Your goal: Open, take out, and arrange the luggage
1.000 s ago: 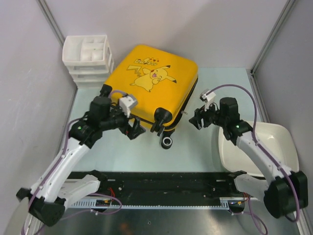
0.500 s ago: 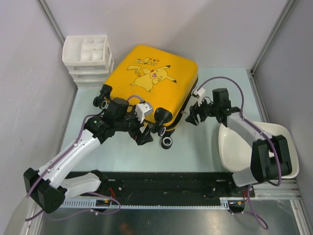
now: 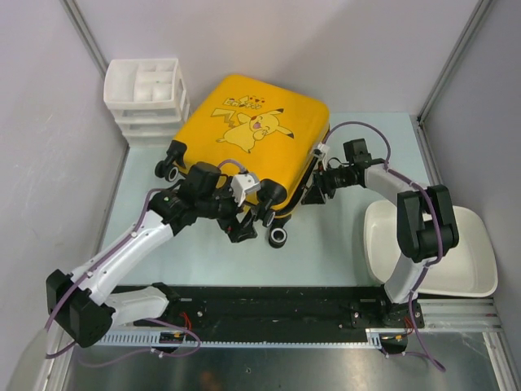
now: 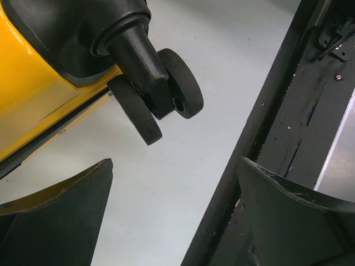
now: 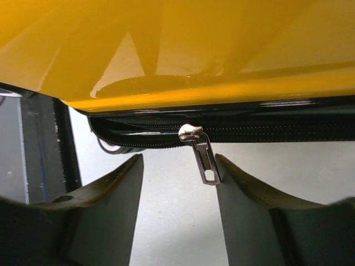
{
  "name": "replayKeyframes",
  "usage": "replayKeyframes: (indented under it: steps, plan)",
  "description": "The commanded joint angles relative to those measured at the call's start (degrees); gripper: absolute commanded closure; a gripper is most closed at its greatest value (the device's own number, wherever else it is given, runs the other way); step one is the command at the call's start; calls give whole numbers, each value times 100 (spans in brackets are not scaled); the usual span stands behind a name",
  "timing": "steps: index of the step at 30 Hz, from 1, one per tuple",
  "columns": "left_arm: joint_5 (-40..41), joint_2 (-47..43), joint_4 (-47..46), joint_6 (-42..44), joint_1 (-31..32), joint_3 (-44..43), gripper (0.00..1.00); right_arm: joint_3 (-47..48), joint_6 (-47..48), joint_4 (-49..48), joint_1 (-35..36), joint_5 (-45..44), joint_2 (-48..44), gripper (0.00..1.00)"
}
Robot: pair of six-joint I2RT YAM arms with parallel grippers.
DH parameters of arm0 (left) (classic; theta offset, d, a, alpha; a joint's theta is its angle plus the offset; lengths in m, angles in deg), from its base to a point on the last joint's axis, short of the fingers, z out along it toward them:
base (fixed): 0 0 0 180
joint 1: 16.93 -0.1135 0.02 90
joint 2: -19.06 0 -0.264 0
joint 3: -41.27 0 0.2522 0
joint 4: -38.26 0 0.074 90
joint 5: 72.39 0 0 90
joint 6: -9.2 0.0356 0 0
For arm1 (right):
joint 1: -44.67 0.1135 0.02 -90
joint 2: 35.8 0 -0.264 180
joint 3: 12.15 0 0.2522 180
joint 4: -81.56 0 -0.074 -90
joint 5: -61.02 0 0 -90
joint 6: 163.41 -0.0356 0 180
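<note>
The yellow Pikachu suitcase [image 3: 260,138] lies flat on the table, lid up, wheels toward me. My right gripper [image 3: 313,194] is open at its right side edge. In the right wrist view the yellow shell [image 5: 222,50] fills the top, and the silver zipper pull [image 5: 202,155] hangs from the black zipper between my fingers, against the right finger [image 5: 249,205]. The zipper is parted to the pull's left. My left gripper [image 3: 242,230] is open at the near edge by a black wheel [image 4: 161,102], holding nothing.
A white plastic drawer unit [image 3: 146,98] stands at the back left, touching the suitcase. A white tub [image 3: 431,244] sits at the right behind my right arm. A black rail [image 3: 269,305] runs along the near edge, close to my left gripper.
My right gripper has moved left to the suitcase's side, now straddling the zipper pull. My left gripper has moved right along the near edge to the wheel.
</note>
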State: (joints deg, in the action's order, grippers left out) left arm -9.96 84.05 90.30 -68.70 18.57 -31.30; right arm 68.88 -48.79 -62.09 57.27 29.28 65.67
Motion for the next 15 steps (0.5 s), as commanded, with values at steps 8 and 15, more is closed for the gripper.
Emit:
replayKeyframes:
  steps: [8, 15]
  plan:
    - [-293, 198, -110, 109, 35, -359, 0, 296, -212, -97, 41, 538, -22, 62]
    - [-634, 171, -110, -330, -945, -1009, 0, 296, -142, -229, 41, 257, -5, 100]
